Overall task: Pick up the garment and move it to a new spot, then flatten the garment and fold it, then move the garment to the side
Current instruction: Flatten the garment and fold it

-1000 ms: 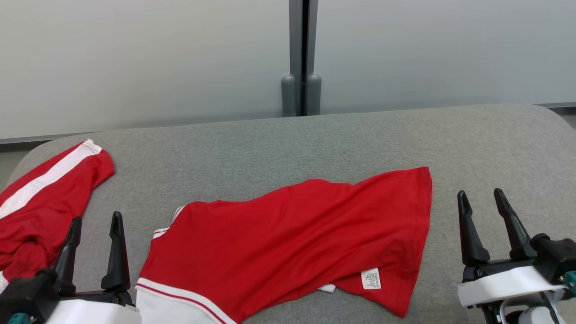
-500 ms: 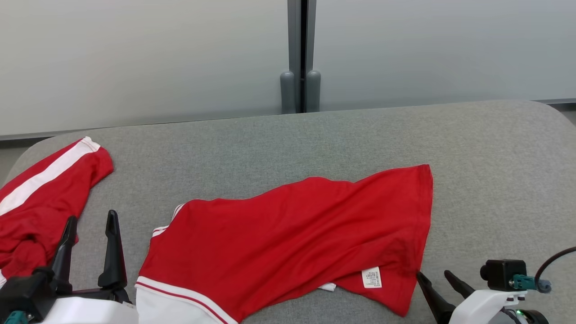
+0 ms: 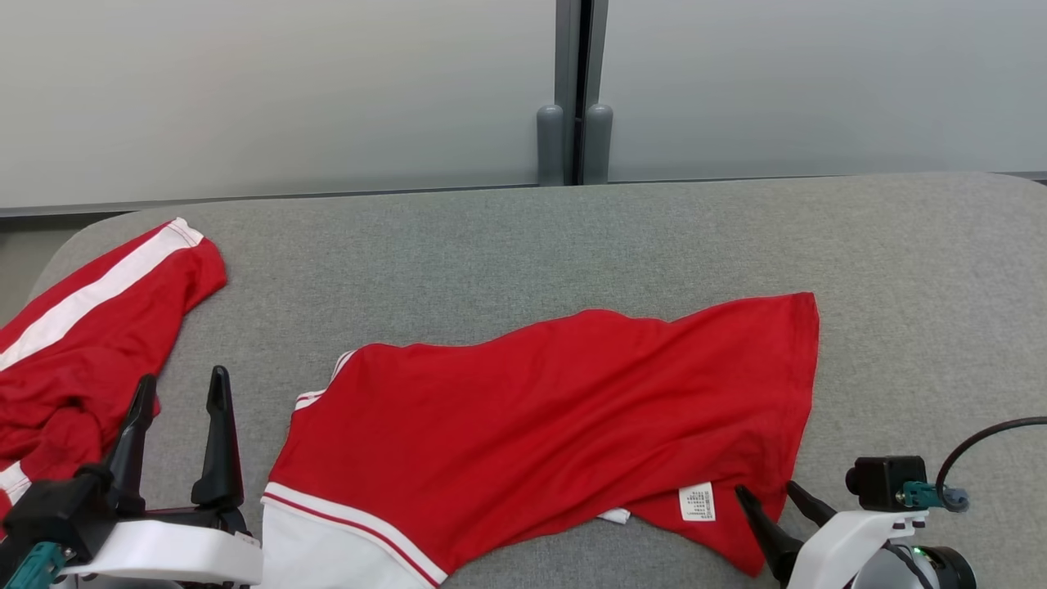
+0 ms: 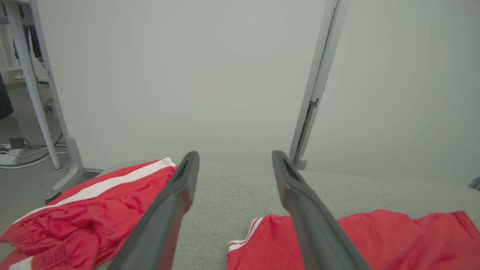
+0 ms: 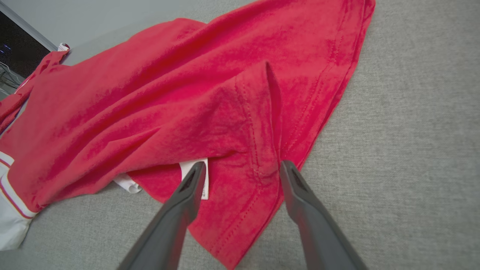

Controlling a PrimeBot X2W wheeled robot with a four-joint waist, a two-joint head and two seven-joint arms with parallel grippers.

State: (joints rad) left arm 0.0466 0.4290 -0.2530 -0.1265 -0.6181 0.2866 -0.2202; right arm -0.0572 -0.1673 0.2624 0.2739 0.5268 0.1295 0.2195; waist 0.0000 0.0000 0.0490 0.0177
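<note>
There are two red garments on the table (image 3: 491,262) and two pincers. The garment (image 3: 556,425) lies in the middle of the grey table, running from the near left to a corner at the far right. Its near right corner is just at the right pincer (image 3: 766,491). In the right wrist view the garment (image 5: 168,93) has that hemmed corner between the two fingers of the right pincer (image 5: 243,165): one tip is beside the white label (image 5: 204,180) and the other is at the hem's outer edge. The jaws stand spread and pinch nothing; whether the tips touch the cloth cannot be told.

The cloth is bright red and rumpled, with long slanting creases and one ridge standing up near the right hem. A white band (image 3: 343,523) with a thin red stripe edges its near left end, and the label (image 3: 697,501) shows near the front edge.

The left pincer (image 3: 182,378) is also spread and empty, over bare table between the two garments. In the left wrist view, the left pincer (image 4: 234,153) has the garment (image 4: 375,240) to its right. The second garment (image 3: 82,343), red with a broad white stripe, lies bunched at the table's left end, apart from the first. Pale wall panels (image 3: 286,90) and a grey post (image 3: 572,82) stand behind the table.
</note>
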